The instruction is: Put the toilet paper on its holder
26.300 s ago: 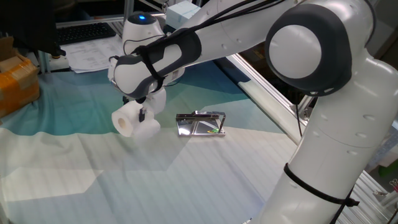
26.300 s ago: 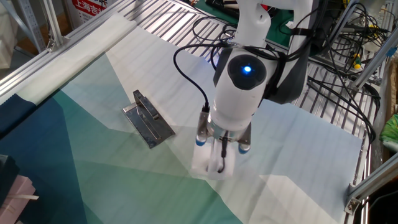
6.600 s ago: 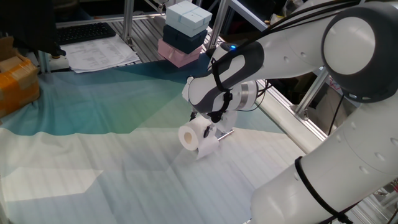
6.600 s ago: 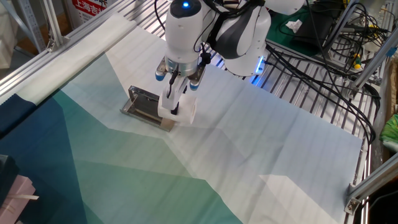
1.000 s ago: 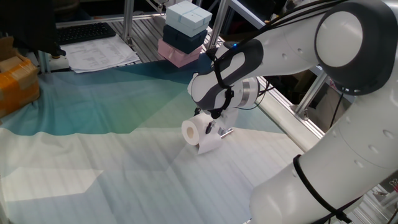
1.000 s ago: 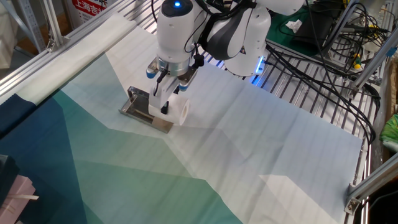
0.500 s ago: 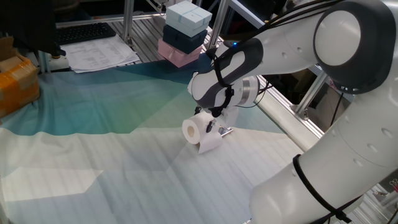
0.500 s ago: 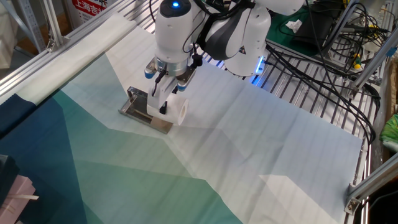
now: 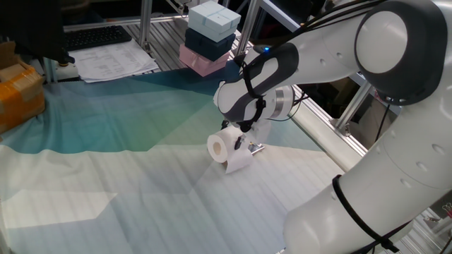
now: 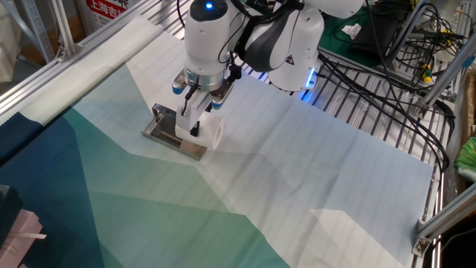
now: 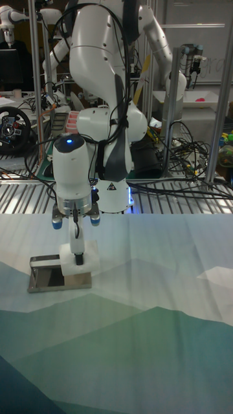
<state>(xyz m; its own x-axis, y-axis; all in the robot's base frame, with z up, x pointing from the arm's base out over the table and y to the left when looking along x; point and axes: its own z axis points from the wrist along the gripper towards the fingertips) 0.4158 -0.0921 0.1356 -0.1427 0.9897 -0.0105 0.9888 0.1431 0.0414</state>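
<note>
**Roll held at the holder's edge**

We see the gripper [image 10: 195, 121] pointing down at the cloth-covered table [image 10: 312, 186], its two fingers pinching the toilet paper [image 10: 210, 130]. One dark fingertip [image 11: 78, 259] shows against the roll's white face in the tall fixed view; the other finger is hidden behind the paper.

In one fixed view the toilet paper [image 9: 226, 149] lies on its side, its hollow core facing about 9 o'clock, with a loose flap of paper hanging down to the cloth at 5 o'clock of the roll.

The holder [image 10: 165, 128] lies flat on the cloth. In the other fixed view it sits at 9 o'clock of the roll, and the roll overlaps its near end. In the tall fixed view the holder [image 11: 48, 274] spreads out to 9 o'clock from the roll, the roll covering its 3 o'clock end (we cannot tell whether the wire bar enters the core; the roll and gripper hide that spot). In one fixed view only a small shiny bit of the holder [image 9: 256, 148] shows, at 3 o'clock of the roll.

At 12 o'clock of the gripper in one fixed view, a stack of boxes [image 9: 210, 35] stands at the table's far edge, well apart from the roll.
</note>
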